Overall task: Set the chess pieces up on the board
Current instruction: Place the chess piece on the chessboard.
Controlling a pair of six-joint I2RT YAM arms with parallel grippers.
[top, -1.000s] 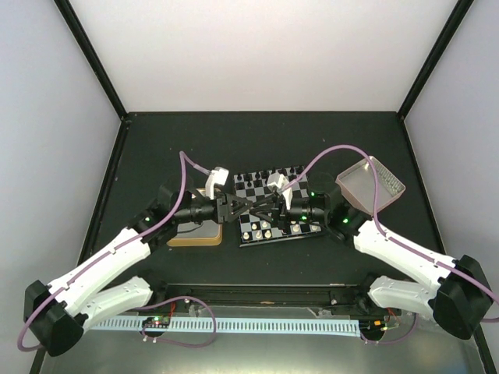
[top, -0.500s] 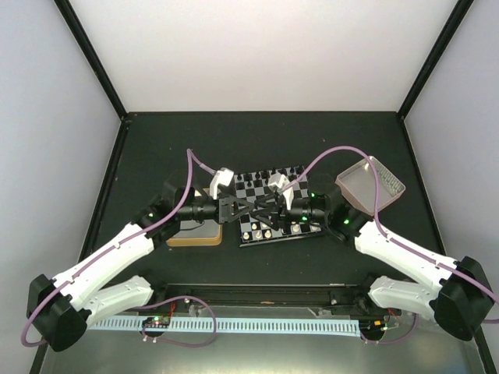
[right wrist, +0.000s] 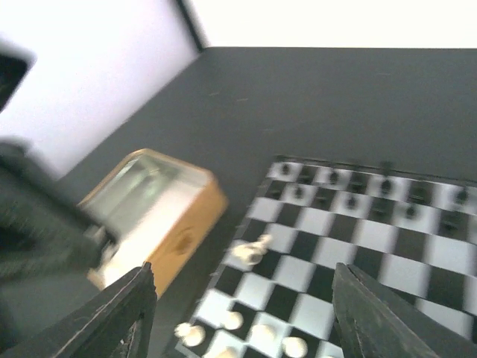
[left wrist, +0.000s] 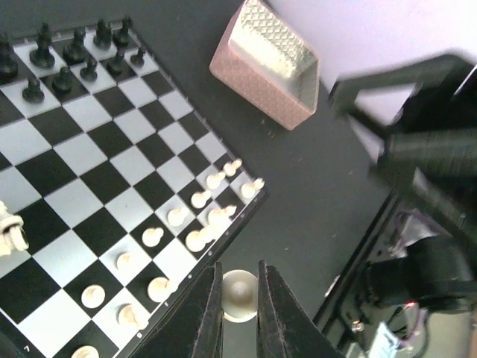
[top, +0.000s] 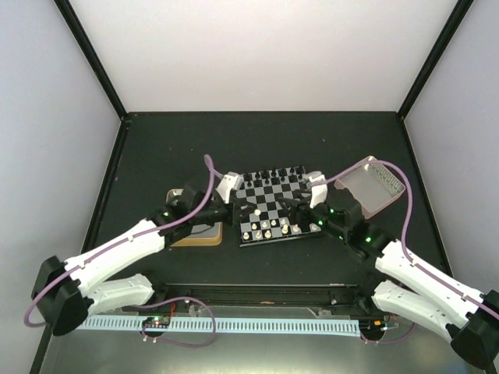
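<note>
The board [top: 273,207] lies mid-table, with black chess pieces [top: 273,174] along its far rows and cream ones [top: 269,228] along its near rows. One cream piece [right wrist: 252,250] lies toppled near the board's left edge. My left gripper [left wrist: 240,298] is shut on a cream piece [left wrist: 240,292], held above the board's left part. In the top view it [top: 235,209] is at the board's left side. My right gripper [right wrist: 244,298] is open and empty above the board [right wrist: 358,224]. From above it [top: 295,204] is over the board's right part.
A gold-rimmed tin tray [top: 195,234] sits left of the board, under the left arm; it also shows in the right wrist view [right wrist: 149,209]. A pink-sided tray [top: 373,187] stands at the right and shows in the left wrist view [left wrist: 261,74]. Dark enclosure posts ring the table.
The grippers met over the board's middle. The left one shut on the cream piece, the right one opened, and the right arm drew away toward its own side.
</note>
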